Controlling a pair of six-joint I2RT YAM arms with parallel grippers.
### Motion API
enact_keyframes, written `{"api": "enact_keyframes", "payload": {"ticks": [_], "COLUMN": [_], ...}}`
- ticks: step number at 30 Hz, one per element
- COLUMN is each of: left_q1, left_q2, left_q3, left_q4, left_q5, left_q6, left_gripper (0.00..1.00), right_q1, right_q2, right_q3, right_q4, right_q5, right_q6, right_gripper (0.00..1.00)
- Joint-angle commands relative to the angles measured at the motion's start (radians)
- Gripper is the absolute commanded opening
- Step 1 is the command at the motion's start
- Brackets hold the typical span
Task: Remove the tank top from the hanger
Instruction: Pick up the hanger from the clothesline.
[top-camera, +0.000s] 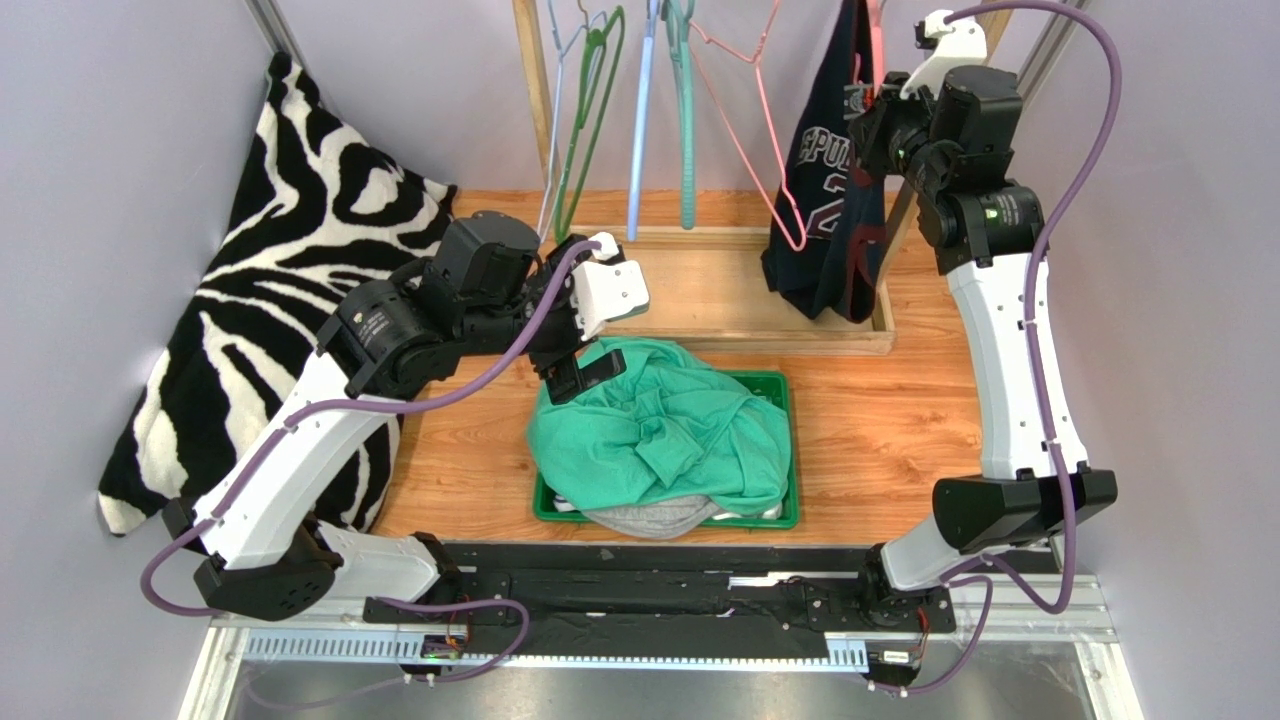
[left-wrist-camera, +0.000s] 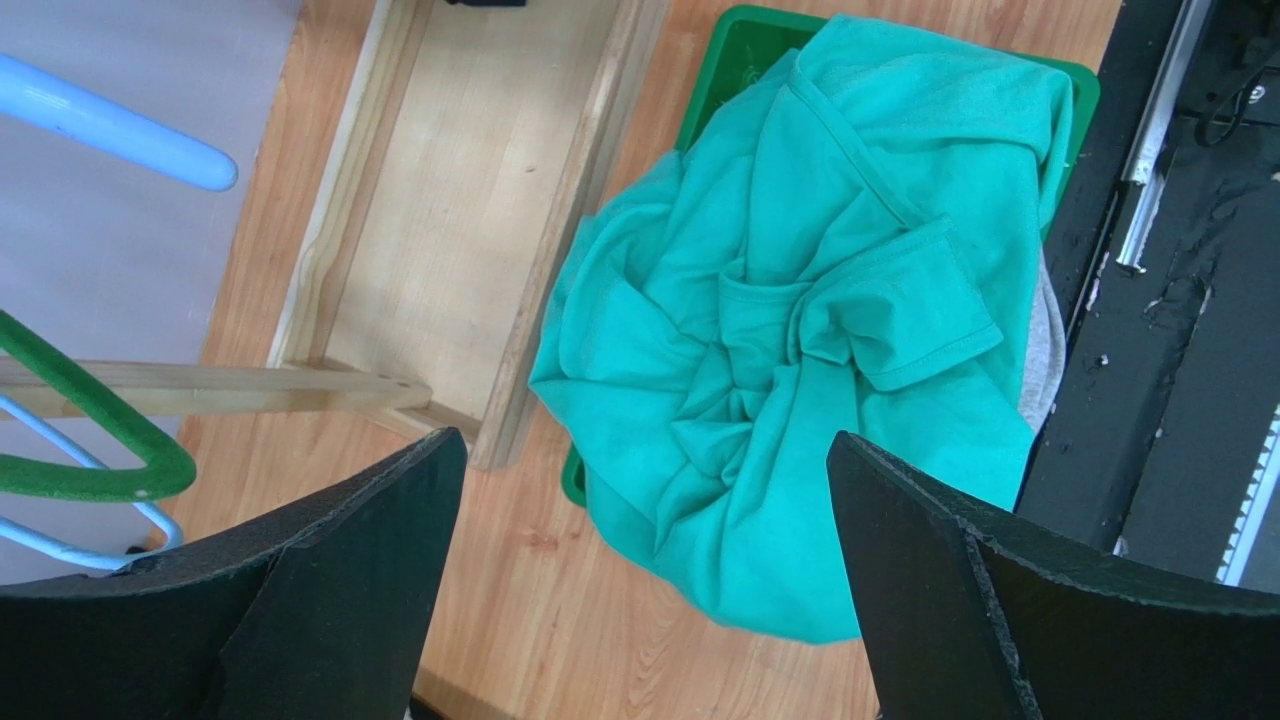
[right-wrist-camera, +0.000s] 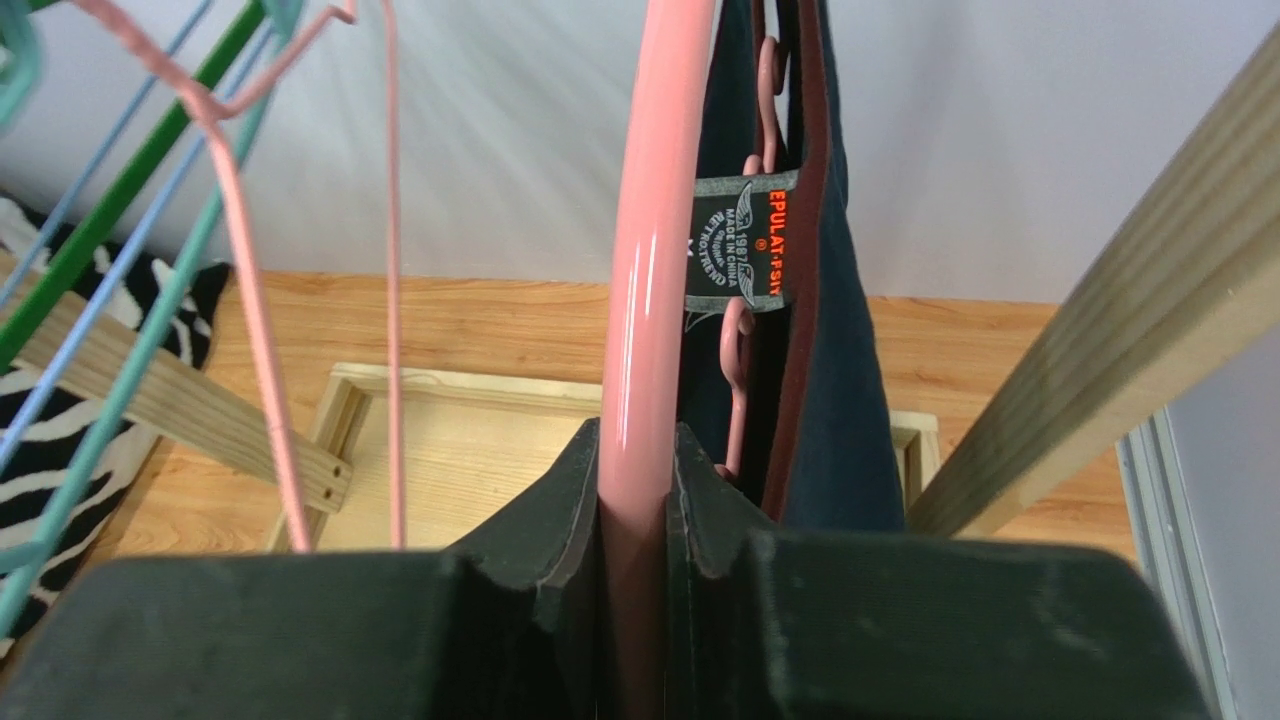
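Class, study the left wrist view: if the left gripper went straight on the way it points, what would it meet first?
The open left gripper would most likely meet the crumpled teal garment heaped on the green tray; how far off is unclear.

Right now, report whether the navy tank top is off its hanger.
On: navy tank top hangs on the pink plastic hanger the right gripper clamps.
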Motion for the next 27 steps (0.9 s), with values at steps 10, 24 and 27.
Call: {"api": "enact_keyframes", "payload": {"ticks": [10, 24, 27], "left_q1": [0.011, 0.012, 0.014], "left_q2": [-0.046, -0.058, -0.061], "left_q3": [-0.016, -0.018, -0.022], "left_q4": [0.030, 0.027, 0.029], "left_q5": [0.012, 0.018, 0.015], "left_q6": [-0.021, -0.024, -0.022], "left_gripper": [0.99, 0.99, 0.99], "right_q1": [0.024, 0.035, 0.048], "right_q2": [-0.074, -0.011, -0.020], "right_q3": [-0.051, 0.048, 0.041], "right_q4": [0.153, -0.060, -0.070], "right_q5": [-0.042, 0.148, 0.200], "right_q6": [-0.008, -0.025, -0.039], "right_gripper": [0.00, 0.43, 0.47]}}
